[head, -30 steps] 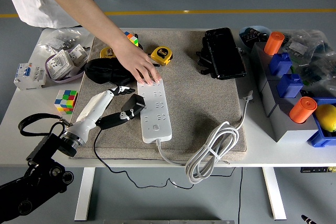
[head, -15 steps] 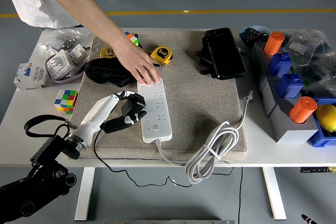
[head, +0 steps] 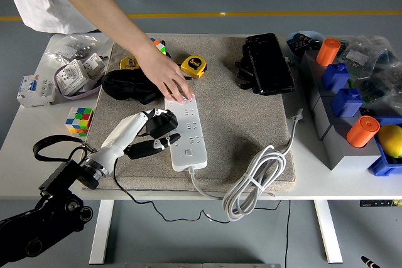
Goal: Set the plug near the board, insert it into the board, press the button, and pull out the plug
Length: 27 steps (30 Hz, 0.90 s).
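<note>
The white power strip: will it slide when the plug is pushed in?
Probably little: the power strip lies flat on the grey mat, and a person's hand presses its far end. Its coiled cable looks stiff and may tug.

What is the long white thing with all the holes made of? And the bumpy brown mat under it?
The power strip looks like hard plastic: smooth, white, slightly glossy, with crisp molded socket holes. The mat looks like fabric, maybe felt or low carpet: dull grey-brown, speckled, no shine. The person's hand presses the strip's far end, while the left hand holds the black plug at its edge.
</note>
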Each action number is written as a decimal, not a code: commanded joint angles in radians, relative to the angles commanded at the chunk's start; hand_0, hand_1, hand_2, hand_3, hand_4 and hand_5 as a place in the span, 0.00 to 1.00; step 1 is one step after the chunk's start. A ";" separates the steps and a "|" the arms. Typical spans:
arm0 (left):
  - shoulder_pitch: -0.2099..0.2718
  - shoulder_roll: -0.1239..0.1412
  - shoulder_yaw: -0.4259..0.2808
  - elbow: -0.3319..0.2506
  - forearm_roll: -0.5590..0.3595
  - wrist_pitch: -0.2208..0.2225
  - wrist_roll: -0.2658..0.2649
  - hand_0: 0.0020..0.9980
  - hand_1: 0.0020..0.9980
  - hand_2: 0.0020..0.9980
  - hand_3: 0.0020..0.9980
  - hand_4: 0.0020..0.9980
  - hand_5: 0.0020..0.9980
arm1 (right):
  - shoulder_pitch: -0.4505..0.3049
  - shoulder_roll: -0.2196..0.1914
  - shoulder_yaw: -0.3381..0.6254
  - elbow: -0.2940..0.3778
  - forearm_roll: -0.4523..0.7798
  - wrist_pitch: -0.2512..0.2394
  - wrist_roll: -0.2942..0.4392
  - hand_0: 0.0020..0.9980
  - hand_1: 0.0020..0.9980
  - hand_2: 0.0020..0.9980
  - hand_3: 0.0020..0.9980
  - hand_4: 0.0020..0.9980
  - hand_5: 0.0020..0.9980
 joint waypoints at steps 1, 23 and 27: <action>-0.002 0.000 0.001 0.000 0.001 -0.002 0.000 0.76 0.76 0.75 0.73 0.88 0.85 | 0.000 0.000 0.000 0.000 0.000 0.000 0.000 0.65 0.71 0.72 0.63 0.93 0.53; -0.075 0.004 0.045 0.001 0.020 -0.040 0.008 0.75 0.75 0.74 0.72 0.87 0.85 | -0.005 0.001 0.006 0.002 0.001 0.000 0.003 0.65 0.71 0.72 0.63 0.93 0.53; -0.078 0.004 0.049 0.002 0.017 -0.043 0.010 0.74 0.75 0.74 0.72 0.87 0.84 | -0.005 0.001 0.006 0.002 0.001 0.000 0.003 0.65 0.71 0.71 0.63 0.93 0.53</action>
